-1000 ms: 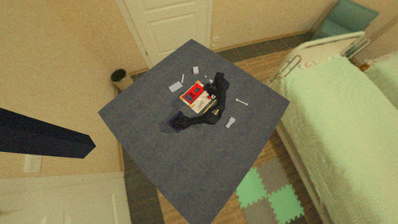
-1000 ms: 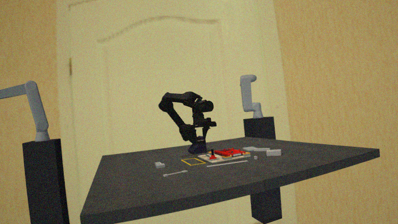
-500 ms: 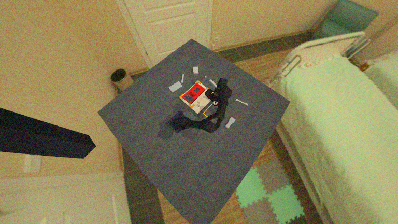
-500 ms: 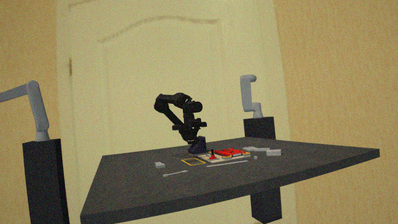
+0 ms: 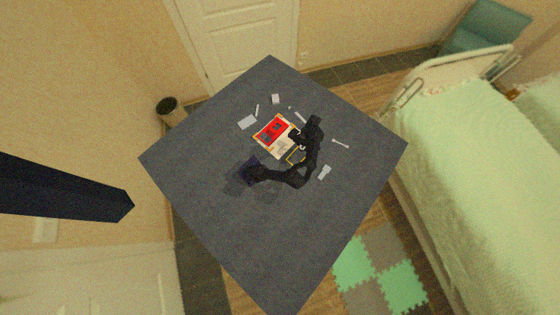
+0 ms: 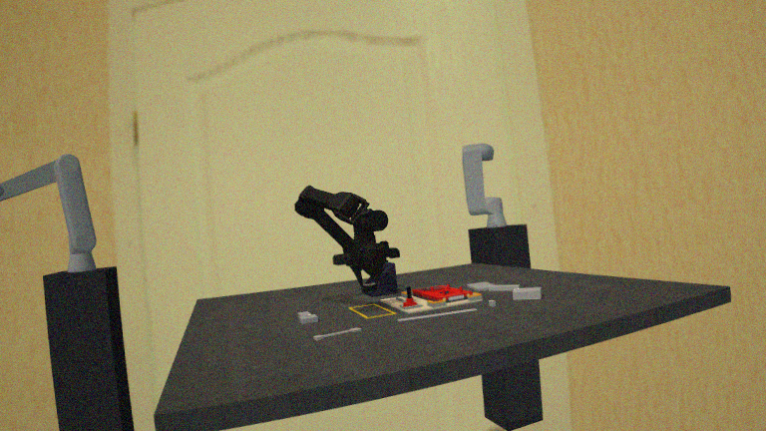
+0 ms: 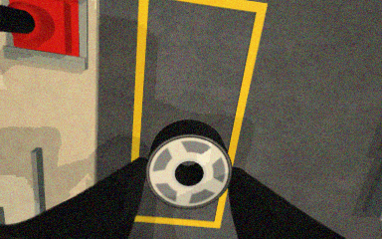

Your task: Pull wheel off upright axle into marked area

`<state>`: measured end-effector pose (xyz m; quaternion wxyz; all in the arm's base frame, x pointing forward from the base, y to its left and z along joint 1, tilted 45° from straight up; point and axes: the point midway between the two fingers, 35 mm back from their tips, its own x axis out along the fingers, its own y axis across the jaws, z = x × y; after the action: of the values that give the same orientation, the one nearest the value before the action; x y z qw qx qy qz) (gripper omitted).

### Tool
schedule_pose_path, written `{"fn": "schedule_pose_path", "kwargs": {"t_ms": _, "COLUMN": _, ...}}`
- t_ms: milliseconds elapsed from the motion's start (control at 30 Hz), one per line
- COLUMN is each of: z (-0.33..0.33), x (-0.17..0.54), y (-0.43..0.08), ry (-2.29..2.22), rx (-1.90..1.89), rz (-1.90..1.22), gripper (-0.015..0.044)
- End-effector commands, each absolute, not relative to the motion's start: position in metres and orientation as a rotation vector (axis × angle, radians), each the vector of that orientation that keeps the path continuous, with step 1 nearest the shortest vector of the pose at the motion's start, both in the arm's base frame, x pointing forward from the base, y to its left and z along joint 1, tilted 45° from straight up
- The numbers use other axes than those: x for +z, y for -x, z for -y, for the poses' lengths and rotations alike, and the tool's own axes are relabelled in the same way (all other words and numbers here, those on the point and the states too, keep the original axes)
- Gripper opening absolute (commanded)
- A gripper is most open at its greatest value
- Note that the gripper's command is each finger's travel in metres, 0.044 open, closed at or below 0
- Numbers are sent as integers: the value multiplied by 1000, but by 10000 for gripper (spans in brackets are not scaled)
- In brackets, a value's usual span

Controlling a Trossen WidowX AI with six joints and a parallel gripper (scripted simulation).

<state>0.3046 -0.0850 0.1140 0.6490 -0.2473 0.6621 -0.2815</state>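
Note:
The wheel (image 7: 167, 175) (image 5: 302, 147) has a white five-spoked face and a black tyre. My gripper (image 7: 188, 170) is shut on it, one dark finger at each side. The marked area is a yellow outline (image 7: 247, 82) (image 6: 358, 312) (image 5: 289, 162) on the table. In the wrist view the wheel overlaps its lower part; the wheel is above the table, but its exact height cannot be told. The upright black axle (image 7: 19, 21) (image 6: 409, 292) stands bare on its red base (image 7: 65, 35) (image 6: 409, 302), to the left in the wrist view. The arm hides part of the outline in the top view.
The cream board (image 7: 75, 102) lies beside the outline and carries a red tray (image 5: 272, 130) (image 6: 443, 292) and orange corner pieces. Several pale grey pieces lie around, including a thin bar (image 6: 437, 314), a small rod (image 6: 337, 333) (image 5: 340, 144) and a block (image 6: 307, 317) (image 5: 324, 172).

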Motion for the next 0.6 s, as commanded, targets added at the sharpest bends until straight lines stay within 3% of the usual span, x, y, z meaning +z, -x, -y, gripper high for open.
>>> {"fn": "schedule_pose_path", "kwargs": {"t_ms": 0, "z": 98, "x": 100, "y": -303, "ry": 569, "rx": -640, "rz": -1512, "gripper": 0}}
{"fn": "schedule_pose_path", "kwargs": {"t_ms": 367, "z": 131, "x": 68, "y": -297, "ry": 574, "rx": -646, "rz": -1511, "gripper": 0}}
{"fn": "schedule_pose_path", "kwargs": {"t_ms": 567, "z": 127, "x": 73, "y": -299, "ry": 566, "rx": -645, "rz": -1511, "gripper": 157}}
